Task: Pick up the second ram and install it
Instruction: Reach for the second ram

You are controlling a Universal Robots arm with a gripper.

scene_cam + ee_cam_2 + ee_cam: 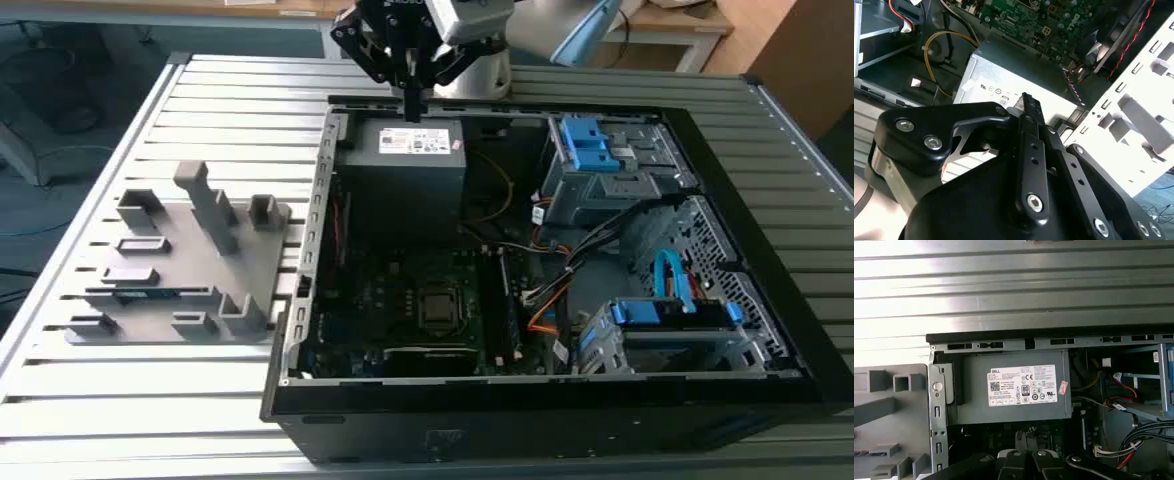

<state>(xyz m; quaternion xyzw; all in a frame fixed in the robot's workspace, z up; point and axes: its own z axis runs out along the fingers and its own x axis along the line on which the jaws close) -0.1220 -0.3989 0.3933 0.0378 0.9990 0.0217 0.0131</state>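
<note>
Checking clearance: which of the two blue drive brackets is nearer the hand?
The far blue bracket, level with the power supply that the hand hangs above. The other blue bracket sits by the case's near wall.

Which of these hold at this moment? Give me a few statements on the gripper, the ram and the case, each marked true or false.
1. The gripper hangs above the power supply. True.
2. The gripper holds the second ram. False: the ram lies in the grey holder, apart from the gripper.
3. The case is open, with the motherboard exposed. True.
4. The grey holder sits inside the case. False: it rests on the table, beside the case at the exterior view's left.
</note>
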